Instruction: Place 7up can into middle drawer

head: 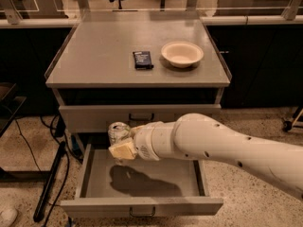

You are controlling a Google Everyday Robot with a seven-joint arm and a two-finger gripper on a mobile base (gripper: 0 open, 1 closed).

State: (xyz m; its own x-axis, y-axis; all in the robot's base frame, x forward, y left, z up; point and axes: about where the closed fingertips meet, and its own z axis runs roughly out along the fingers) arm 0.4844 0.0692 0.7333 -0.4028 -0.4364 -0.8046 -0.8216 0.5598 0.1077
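Observation:
The 7up can [117, 131], whitish-silver with a shiny top, is held upright in my gripper [121, 144], whose cream fingers [123, 150] are shut around its lower body. The can hangs above the back left part of the open middle drawer [142, 206], a wide grey tray pulled out toward the camera, with a small dark handle on its front. The arm reaches in from the right and throws a dark shadow on the drawer floor. The like-fronted drawer above [142, 117] is closed.
On the grey cabinet top [94, 60] lie a flat dark packet [142, 59] and a cream bowl [182, 54]. A dark pole [49, 183] leans on the floor at the left. Dark cabinets stand behind on both sides.

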